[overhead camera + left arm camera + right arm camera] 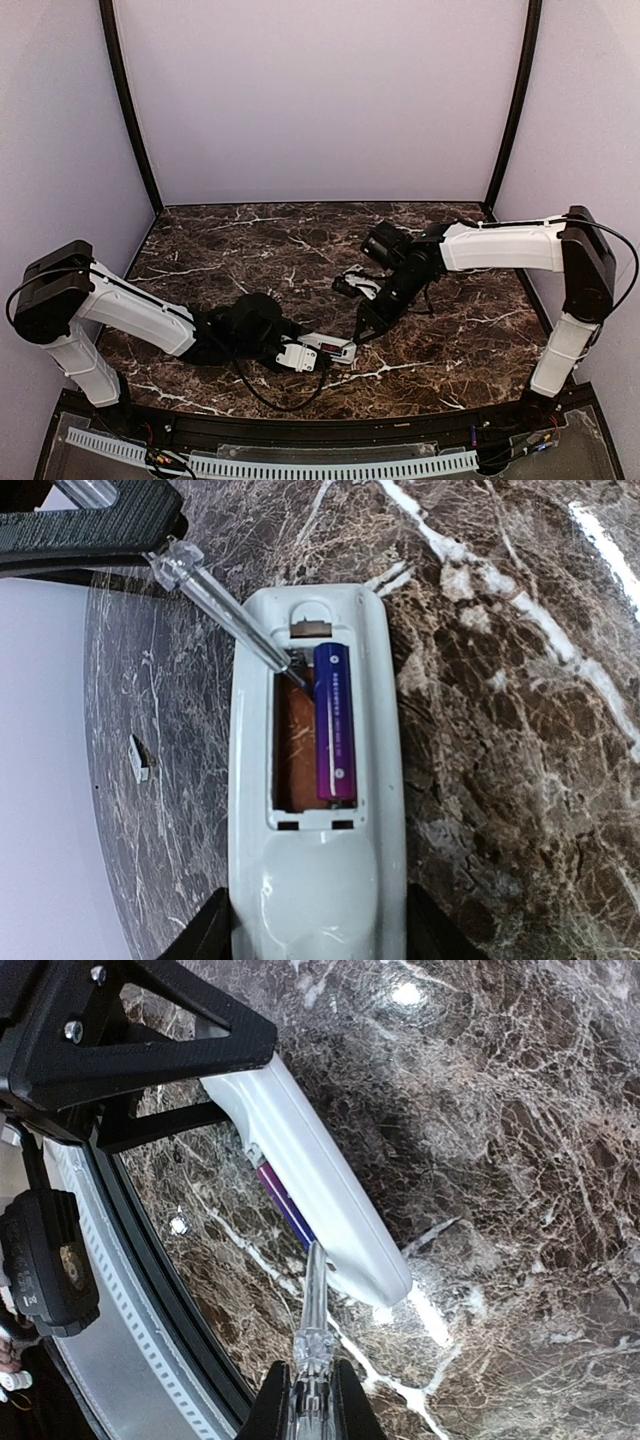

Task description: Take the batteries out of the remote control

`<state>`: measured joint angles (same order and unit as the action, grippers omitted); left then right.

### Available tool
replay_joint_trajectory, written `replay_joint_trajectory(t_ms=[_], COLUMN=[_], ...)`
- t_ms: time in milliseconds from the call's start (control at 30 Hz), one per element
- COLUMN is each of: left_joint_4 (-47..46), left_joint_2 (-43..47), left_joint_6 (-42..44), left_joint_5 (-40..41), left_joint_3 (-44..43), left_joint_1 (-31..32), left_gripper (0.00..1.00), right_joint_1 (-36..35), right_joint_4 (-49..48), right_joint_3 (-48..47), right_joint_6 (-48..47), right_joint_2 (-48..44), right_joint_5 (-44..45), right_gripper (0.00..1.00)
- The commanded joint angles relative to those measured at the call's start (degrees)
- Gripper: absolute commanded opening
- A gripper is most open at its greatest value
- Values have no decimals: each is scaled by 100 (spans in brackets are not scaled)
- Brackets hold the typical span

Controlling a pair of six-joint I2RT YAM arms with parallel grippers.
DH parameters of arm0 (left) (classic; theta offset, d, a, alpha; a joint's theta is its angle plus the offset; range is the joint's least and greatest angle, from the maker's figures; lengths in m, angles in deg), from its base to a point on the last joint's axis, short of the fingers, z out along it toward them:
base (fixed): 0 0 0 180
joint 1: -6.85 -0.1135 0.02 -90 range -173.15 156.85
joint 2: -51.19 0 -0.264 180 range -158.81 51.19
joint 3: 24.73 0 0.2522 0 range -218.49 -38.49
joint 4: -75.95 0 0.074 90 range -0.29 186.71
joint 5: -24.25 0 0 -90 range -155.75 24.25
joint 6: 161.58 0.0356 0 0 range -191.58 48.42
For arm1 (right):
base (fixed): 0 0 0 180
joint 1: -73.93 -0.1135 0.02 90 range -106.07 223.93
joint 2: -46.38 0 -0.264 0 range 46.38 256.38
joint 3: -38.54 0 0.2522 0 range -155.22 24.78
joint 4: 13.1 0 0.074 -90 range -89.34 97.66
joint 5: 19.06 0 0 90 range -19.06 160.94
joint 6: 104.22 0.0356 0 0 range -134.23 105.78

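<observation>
Holding two items, listed arm by arm.

Left arm: low and stretched from my left base, forearm running rightward along the near side of the table [240, 240], wrist ending near the front centre. My left gripper [308, 355] is clamped at part width across the sides of the remote control [315, 880], one finger on each long edge at the end nearest the wrist.

Remote control: white, back face up, battery recess uncovered. One purple battery [335, 725] lies in the right-hand slot of the recess; the slot beside it shows only its brown-orange floor.

Right arm: upper link rising at the right edge, white forearm reaching leftward, wrist bent down and toward the near centre. My right gripper [310, 1400] is closed tight on a clear-handled tool [215, 595], its shaft slanting down to the remote.

Tool tip: at the top end of the recess, at the upper corner of the battery. Whether it actually touches the battery I cannot tell.
</observation>
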<state>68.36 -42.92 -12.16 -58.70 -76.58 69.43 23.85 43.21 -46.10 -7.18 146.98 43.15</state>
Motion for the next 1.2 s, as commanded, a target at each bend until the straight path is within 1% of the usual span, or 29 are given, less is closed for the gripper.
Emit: replay_joint_trajectory(t_ms=[0,233,633,833,1067,1167], left_joint_4=[-638,-680,-873,-964,-943,-950], left_joint_2=[15,3,-70,-85,-142,-178], left_joint_6=[-45,-16,184,230,248,217], left_joint_5=[132,214,410,437,449,460], left_joint_3=[-25,-15,-59,-49,-90,-92], left_joint_1=[22,17,21,27,18,19], left_gripper=[0,0,0,0,0,0], right_joint_1=[-8,88,192,295,293,292], right_joint_4=[-529,-805,-1108,-969,-326,-273], right_joint_3=[386,640,700,572,130,-13], right_joint_6=[517,1238,2333,2483,2142,1955], right_joint_2=[141,-6,-138,-264,-215,-255], right_joint_5=[-331,-480,-889,-969,-353,-388], right_gripper=[0,0,0,0,0,0])
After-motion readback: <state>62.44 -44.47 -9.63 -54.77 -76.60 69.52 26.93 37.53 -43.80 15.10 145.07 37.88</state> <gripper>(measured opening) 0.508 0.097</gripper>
